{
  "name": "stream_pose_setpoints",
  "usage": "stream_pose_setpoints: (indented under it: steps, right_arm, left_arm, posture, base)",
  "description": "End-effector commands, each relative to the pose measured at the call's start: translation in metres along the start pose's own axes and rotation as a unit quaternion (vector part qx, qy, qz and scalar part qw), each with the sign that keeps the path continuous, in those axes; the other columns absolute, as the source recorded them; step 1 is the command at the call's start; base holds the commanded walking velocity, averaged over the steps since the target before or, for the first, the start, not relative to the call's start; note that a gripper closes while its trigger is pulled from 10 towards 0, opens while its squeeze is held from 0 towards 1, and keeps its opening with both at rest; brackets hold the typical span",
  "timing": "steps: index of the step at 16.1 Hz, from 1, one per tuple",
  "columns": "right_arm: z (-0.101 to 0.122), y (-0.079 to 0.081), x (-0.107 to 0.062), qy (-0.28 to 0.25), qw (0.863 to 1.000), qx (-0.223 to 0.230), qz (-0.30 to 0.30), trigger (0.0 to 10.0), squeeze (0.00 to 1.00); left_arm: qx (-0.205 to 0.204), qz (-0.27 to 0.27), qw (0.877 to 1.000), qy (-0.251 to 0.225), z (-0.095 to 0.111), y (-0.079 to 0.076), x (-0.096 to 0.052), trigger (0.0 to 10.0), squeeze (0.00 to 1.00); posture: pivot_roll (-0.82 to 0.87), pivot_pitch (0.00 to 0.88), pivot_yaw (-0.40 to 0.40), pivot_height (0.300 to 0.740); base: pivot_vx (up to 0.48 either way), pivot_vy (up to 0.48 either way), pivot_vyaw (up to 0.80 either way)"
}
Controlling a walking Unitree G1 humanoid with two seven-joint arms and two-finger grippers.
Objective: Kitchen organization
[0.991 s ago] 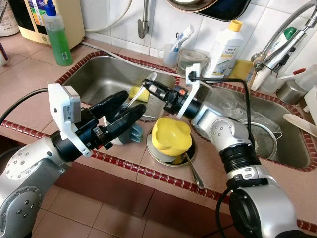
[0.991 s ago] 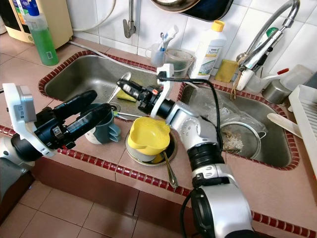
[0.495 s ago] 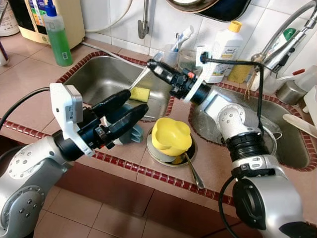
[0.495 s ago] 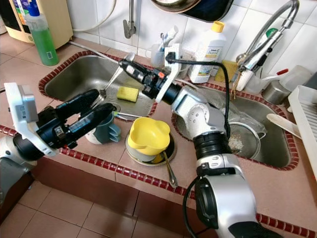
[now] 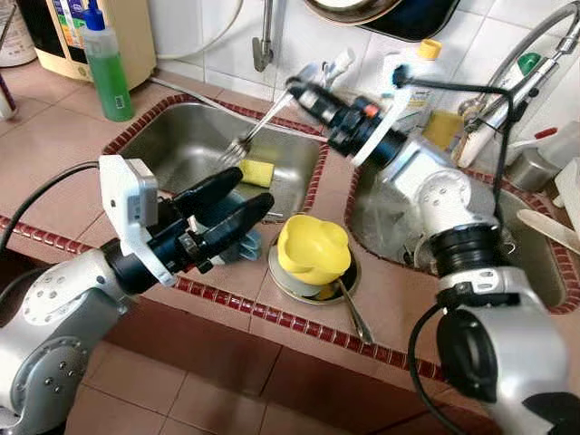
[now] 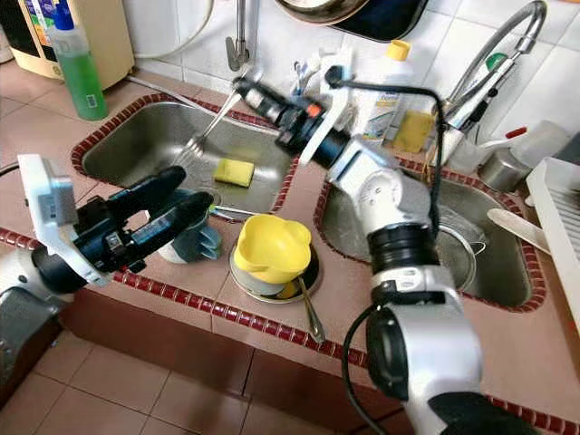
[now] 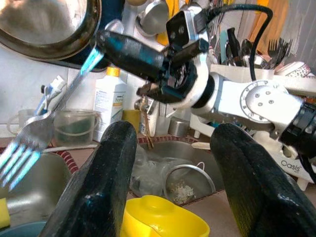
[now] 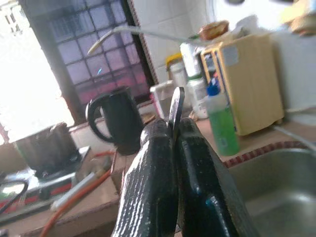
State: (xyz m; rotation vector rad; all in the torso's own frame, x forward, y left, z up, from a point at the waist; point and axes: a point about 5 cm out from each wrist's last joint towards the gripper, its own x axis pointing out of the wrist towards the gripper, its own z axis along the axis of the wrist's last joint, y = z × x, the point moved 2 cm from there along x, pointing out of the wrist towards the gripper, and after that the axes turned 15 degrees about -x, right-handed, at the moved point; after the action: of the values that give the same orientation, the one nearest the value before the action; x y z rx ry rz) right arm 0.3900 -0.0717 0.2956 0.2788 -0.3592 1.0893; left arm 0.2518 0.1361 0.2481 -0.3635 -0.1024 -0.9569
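Left eye view, right gripper (image 5: pixel 306 91) clamped on fork (image 5: pixel 256 129), left gripper (image 5: pixel 240 202) apart, bottle (image 7: pixel 109 106) label unreadable

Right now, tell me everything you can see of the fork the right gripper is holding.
The fork is plain shiny metal with a long slim handle and four tines. The right gripper is shut on the handle's end. It hangs in the air above the left sink basin, slanting down from the gripper, tines lowest, above the yellow sponge. Nothing else touches it.

A white container (image 7: pixel 296 165) reads "Oasis".
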Motion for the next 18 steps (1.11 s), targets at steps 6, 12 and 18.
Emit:
stream_pose_setpoints:
  steps: [6,12,18]
  right_arm:
    - [0.026,-0.034,-0.021,-0.037,0.995,-0.033,-0.088,10.0,0.0]
    - [0.022,-0.047,-0.03,-0.042,0.989,-0.029,-0.136,10.0,0.0]
    - [0.018,-0.055,-0.033,-0.034,0.984,-0.028,-0.171,10.0,0.0]
  left_arm:
    - [-0.028,0.009,0.999,0.033,-0.018,-0.01,0.009,10.0,0.0]
    - [-0.037,0.024,0.998,0.043,-0.012,-0.022,0.009,10.0,0.0]
    - [-0.02,0.055,0.997,0.05,0.01,-0.021,0.003,10.0,0.0]
  posture:
    - [-0.02,0.07,-0.144,0.74]
    - [-0.01,0.162,-0.139,0.74]
    - [0.01,0.285,-0.13,0.74]
  base:
    - [0.0,0.0,0.0]
    - [0.0,0.0,0.0]
    - [0.0,0.0,0.0]
